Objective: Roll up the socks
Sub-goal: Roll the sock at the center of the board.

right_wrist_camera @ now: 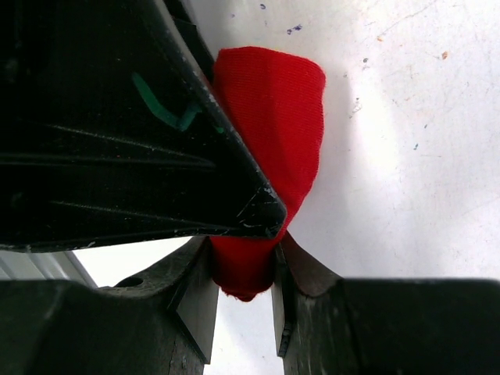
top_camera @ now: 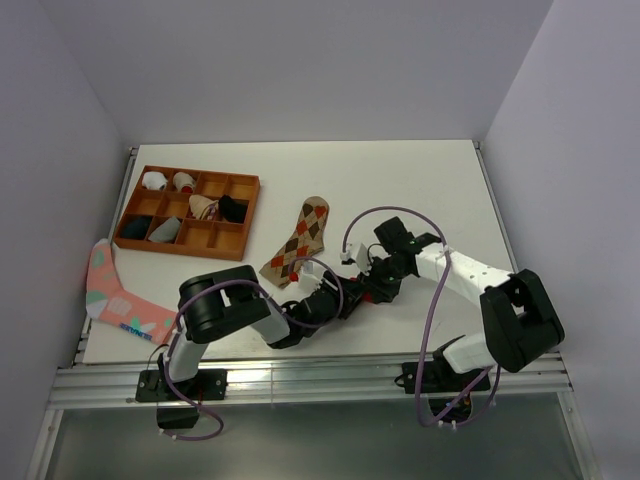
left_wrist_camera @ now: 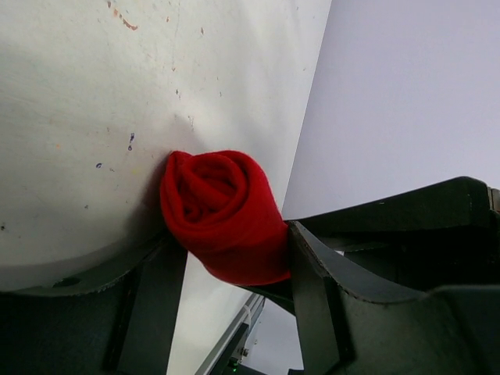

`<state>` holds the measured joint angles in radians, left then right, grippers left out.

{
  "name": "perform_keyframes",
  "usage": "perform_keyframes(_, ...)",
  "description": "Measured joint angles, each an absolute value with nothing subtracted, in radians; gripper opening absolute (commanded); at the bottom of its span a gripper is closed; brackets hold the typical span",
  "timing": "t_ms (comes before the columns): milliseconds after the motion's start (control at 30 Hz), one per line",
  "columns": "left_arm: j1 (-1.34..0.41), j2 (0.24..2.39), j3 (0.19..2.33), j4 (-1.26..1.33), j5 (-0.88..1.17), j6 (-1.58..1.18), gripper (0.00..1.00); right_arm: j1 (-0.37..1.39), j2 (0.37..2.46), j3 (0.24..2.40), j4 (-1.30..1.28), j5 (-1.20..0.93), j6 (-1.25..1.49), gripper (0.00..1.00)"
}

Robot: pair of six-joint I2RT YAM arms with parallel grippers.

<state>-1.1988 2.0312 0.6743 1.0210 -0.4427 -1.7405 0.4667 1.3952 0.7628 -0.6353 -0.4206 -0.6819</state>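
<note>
2 grippers meet on the same bundle near the front middle of the table (top_camera: 420, 190). The left gripper (left_wrist_camera: 234, 258) has its jaws set on either side of the red sock (left_wrist_camera: 223, 211), each finger against a flank of the roll. It clamps a thick wad, so the jaws stand fairly wide. The right gripper (right_wrist_camera: 242, 273) has its jaws drawn in narrow, nipping 1 tapered end of the same sock. A black finger of the left gripper crosses just above that pinch.

The split looks deliberate. The left clamp across the flanks probably stops the coil from springing loose. The right pinch on the end probably holds the tail so it can be tucked or turned.

The sock is already wound. The left wrist view shows a spiral of folds at the end that faces away from the fingers, resting against the table. Its long axis seems to run from the right gripper's pinch out to that spiral face, roughly along the right gripper's reach and across the left jaws. In the right wrist view it widens from the pinched tip to a blunt far end.

Just beyond the grippers, the argyle sock (top_camera: 300, 240) lies flat and unrolled, its long axis running diagonally from near the arms toward the back of the table. Farther left stands a wooden tray (top_camera: 200, 174) holding several rolled bundles. A pink sock (top_camera: 110, 295) lies at the table's left edge.
</note>
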Motion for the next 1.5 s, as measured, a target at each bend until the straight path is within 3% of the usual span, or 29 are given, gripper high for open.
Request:
perform_keyframes(667, -1.204, 2.031, 0.688, 1.021, -0.442, -1.749, 0.53, 0.467, 1.367, 0.768, -0.697, -0.459, -0.758, 0.03)
perform_keyframes(967, -1.208, 2.031, 0.689, 1.034, -0.443, -1.748, 0.45, 0.472, 1.367, 0.781, -0.731, -0.464, -0.798, 0.03)
perform_keyframes(1167, -1.208, 2.031, 0.689, 1.042, -0.442, -1.744, 0.30, 0.472, 1.367, 0.785, -0.746, -0.471, -0.829, 0.04)
perform_keyframes(1333, -1.208, 2.031, 0.689, 1.045, -0.440, -1.732, 0.02, 0.472, 1.367, 0.786, -0.750, -0.472, -0.838, 0.06)
perform_keyframes(1433, -1.202, 2.031, 0.694, 1.042, -0.431, -1.717, 0.00, 0.472, 1.367, 0.786, -0.748, -0.466, -0.834, 0.17)
perform_keyframes(1500, -1.195, 2.031, 0.701, 1.035, -0.420, -1.706, 0.00, 0.472, 1.365, 0.786, -0.745, -0.457, -0.828, 0.31)
